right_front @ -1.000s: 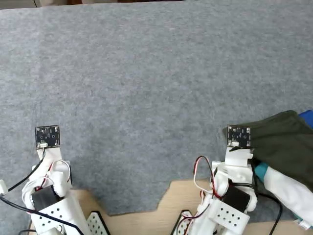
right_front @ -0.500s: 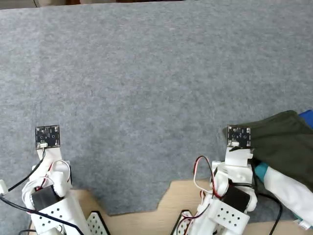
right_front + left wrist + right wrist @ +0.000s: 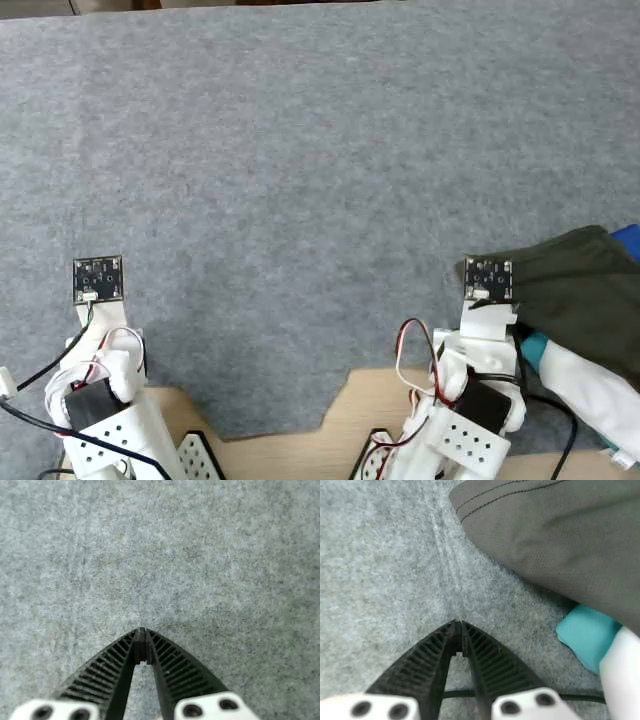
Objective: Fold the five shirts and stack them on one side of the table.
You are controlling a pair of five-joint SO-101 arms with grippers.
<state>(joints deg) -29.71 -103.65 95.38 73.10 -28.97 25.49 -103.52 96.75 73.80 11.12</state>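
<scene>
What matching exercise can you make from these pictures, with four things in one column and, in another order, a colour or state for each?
Column A
1. left gripper
2. shirt with the stitched hem
3. table cover
4. cloth tucked beneath that shirt

Column B
a. grey
b. shut, holding nothing
c. dark olive green
d. teal

Pairs: 1-b, 2-c, 3-a, 4-d
</scene>
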